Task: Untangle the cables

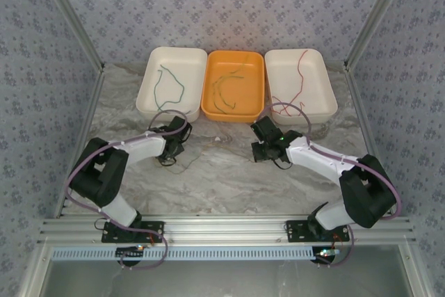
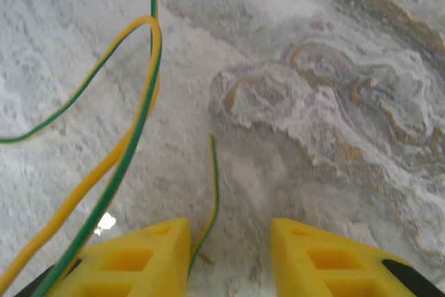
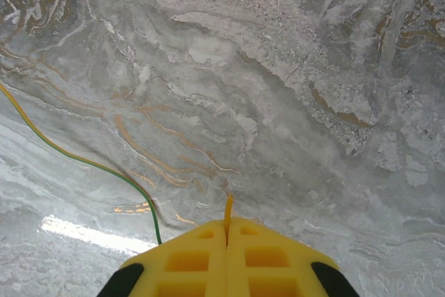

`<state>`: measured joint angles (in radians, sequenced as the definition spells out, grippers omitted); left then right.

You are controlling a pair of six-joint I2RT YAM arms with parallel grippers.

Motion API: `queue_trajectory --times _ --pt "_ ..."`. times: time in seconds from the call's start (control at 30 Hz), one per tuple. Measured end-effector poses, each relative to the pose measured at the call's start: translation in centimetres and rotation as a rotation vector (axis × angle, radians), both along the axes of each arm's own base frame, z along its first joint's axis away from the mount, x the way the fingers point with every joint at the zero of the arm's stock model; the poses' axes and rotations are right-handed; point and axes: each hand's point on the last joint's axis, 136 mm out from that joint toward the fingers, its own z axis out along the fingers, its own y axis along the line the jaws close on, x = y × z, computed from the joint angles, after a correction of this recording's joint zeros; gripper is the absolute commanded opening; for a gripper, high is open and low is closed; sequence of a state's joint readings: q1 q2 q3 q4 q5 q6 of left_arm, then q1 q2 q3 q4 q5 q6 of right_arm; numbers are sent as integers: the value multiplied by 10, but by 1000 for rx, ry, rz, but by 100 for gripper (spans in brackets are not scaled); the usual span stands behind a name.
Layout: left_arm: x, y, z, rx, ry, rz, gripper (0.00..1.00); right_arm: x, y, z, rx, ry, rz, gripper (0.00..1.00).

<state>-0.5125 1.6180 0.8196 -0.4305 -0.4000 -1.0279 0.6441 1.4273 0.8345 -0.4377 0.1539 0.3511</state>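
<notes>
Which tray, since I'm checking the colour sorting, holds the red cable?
The white tray on the right holds the red cable. The left white tray has the dark green cable, the orange middle tray the yellow-green cable.

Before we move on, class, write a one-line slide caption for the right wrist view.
Right gripper shut on a yellow-green cable that trails away left across the marble table.
</notes>
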Motion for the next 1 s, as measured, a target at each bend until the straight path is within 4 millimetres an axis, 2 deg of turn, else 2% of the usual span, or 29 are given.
queue_trajectory --times 0.1,0.3,0.5,0.6,0.7,0.77,0.83,0.93,1.0 --pt "2 -1 0 -2 2 -18 27 0 0 0 0 0 0 0" --pt "9 -5 0 -1 -6 -46 0 0 0 0 0 0 0 0" --pt "8 -3 5 -5 -17 -54 0 0 0 0 0 0 0 0" --pt "8 0 29 -22 -63 -63 0 0 -1 0 -1 0 -2 0" --pt "12 0 81 -62 -173 -75 0 1 -4 -1 -2 1 -10 0" --pt "22 -2 132 -107 -288 -83 0 2 -8 0 -1 -1 -22 0" --pt "32 1 195 -159 -430 -81 0 5 -13 1 -1 -6 -40 0" --pt "36 22 282 -221 -616 -50 0 9 -24 1 -5 -6 -75 0" --pt "32 44 328 -249 -712 -12 0 12 -34 2 -6 -9 -107 0"
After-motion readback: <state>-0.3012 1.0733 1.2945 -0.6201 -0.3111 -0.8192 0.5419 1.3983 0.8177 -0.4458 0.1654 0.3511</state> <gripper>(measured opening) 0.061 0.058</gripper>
